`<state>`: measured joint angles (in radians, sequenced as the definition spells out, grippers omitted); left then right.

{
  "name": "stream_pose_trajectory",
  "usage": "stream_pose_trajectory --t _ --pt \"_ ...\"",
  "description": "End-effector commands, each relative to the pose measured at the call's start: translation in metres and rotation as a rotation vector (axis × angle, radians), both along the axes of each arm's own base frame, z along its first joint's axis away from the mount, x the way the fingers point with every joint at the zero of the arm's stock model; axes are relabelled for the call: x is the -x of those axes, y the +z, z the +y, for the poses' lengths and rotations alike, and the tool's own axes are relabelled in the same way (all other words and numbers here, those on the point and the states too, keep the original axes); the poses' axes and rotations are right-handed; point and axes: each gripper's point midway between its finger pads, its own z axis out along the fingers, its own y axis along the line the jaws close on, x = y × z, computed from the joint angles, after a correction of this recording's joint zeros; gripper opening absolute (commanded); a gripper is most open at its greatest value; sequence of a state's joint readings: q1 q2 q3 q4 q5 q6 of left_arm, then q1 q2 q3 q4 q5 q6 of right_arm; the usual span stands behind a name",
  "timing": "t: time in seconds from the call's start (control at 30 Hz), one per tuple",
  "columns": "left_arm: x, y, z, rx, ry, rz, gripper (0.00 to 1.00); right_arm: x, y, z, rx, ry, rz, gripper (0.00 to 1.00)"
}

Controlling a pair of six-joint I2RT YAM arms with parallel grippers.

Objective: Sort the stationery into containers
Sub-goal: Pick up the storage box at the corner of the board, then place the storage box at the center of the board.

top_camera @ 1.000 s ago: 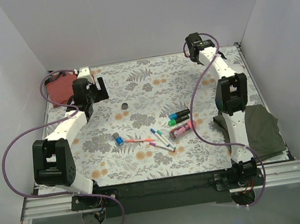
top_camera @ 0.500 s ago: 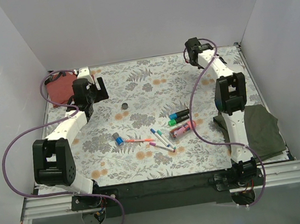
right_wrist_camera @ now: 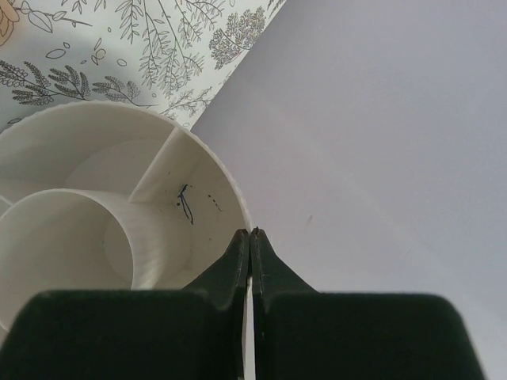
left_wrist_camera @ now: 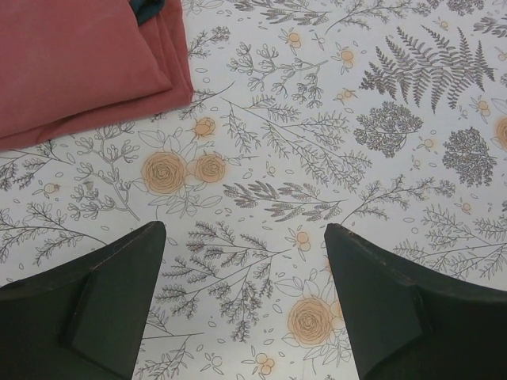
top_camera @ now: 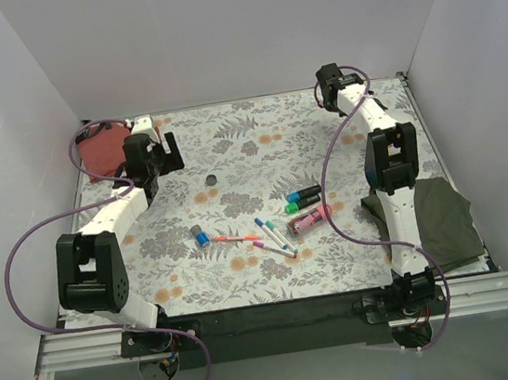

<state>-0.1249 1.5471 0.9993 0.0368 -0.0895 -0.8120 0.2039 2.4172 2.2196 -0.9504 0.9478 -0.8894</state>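
The right end effector [right_wrist_camera: 250, 237] is pressed together at the rim of the low round white plastic tub [right_wrist_camera: 190, 198], which lies just ahead-left of its tips. Whether the thin wall is nipped between them is hidden. Light and stiff, the tub would likely skid or tip, so the rim is the best hold. The left end effector [left_wrist_camera: 243, 237] hangs spread over the floral counter [left_wrist_camera: 356, 119]. The limp red fabric pouch [left_wrist_camera: 71, 63] lies ahead-left of it, cut off.

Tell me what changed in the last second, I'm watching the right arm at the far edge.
The right tool has closed at the rim of the white tub after a slight wrist shift. Whether it pinches the wall is unclear. The left tool stays open beside the red pouch. The pens and highlighters lie where they were, mid-table.
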Motion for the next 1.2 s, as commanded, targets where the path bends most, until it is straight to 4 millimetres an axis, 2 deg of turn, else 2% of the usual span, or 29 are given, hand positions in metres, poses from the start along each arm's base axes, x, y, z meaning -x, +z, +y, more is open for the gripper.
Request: stream_pose_trajectory --t 0.0,0.07,0.1,0.17,0.2,0.27,0.3,0.4,0.43,0.5,0.53,0.57,0.6,0.7,0.77,0.87,0.97,1.03,1.1,1.13,1.17 --pt "-0.005 0.011 0.007 -0.012 0.016 -0.024 0.82 -0.007 0.057 0.006 -0.037 0.044 -0.114 0.01" --pt "-0.005 0.014 0.008 -0.015 0.014 -0.024 0.82 -0.011 0.087 0.017 -0.052 0.092 -0.165 0.01" --pt "-0.006 0.014 0.007 -0.012 0.009 -0.022 0.82 -0.008 0.108 0.020 -0.063 0.109 -0.204 0.01" --pt "-0.010 0.020 0.005 -0.007 0.000 -0.029 0.82 -0.005 0.128 0.029 -0.088 0.141 -0.241 0.01" --pt "-0.011 0.022 0.003 0.000 -0.012 -0.031 0.82 0.001 0.145 0.030 -0.102 0.147 -0.276 0.01" --pt "-0.011 0.021 0.001 0.001 -0.021 -0.014 0.82 0.007 0.151 0.038 -0.149 0.164 -0.300 0.01" --pt "-0.012 0.022 0.000 0.004 -0.024 -0.014 0.82 0.012 0.163 0.039 -0.173 0.168 -0.331 0.01" --pt "-0.016 0.024 -0.003 0.007 -0.042 -0.010 0.82 0.019 0.170 0.051 -0.291 0.182 -0.388 0.01" --pt "-0.016 0.023 -0.005 0.009 -0.050 -0.001 0.82 0.020 0.169 0.056 -0.328 0.186 -0.394 0.01" --pt "-0.019 0.022 -0.008 0.016 -0.063 0.016 0.82 0.024 0.157 0.076 -0.499 0.200 -0.402 0.01" --pt "-0.020 0.016 -0.008 0.019 -0.062 0.035 0.82 0.024 0.146 0.096 -0.626 0.238 -0.377 0.01" --pt "-0.022 0.020 -0.009 0.030 -0.058 0.041 0.82 0.029 0.139 0.108 -0.722 0.233 -0.369 0.01" --pt "-0.027 0.024 -0.010 0.039 -0.055 0.041 0.82 0.033 0.125 0.132 -0.863 0.265 -0.322 0.01" --pt "-0.025 0.025 -0.020 0.091 -0.076 0.080 0.82 0.025 0.129 0.187 -1.171 0.391 -0.333 0.01" --pt "-0.020 0.025 -0.027 0.104 -0.103 0.093 0.82 0.023 0.125 0.212 -1.324 0.427 -0.316 0.01" --pt "-0.014 0.022 -0.035 0.113 -0.146 0.120 0.82 0.010 0.117 0.234 -1.441 0.447 -0.321 0.01" --pt "-0.011 0.019 -0.034 0.093 -0.154 0.147 0.82 -0.008 0.115 0.245 -1.491 0.478 -0.368 0.01" --pt "-0.014 0.018 -0.033 0.077 -0.158 0.156 0.82 -0.017 0.093 0.250 -1.521 0.460 -0.365 0.01" --pt "-0.019 0.018 -0.033 0.070 -0.150 0.163 0.81 -0.027 0.082 0.256 -1.554 0.440 -0.377 0.01" --pt "-0.020 0.017 -0.032 0.068 -0.150 0.169 0.81 -0.031 0.083 0.258 -1.565 0.434 -0.382 0.01" --pt "-0.023 0.017 -0.033 0.065 -0.151 0.170 0.81 -0.034 0.073 0.259 -1.565 0.417 -0.370 0.01"
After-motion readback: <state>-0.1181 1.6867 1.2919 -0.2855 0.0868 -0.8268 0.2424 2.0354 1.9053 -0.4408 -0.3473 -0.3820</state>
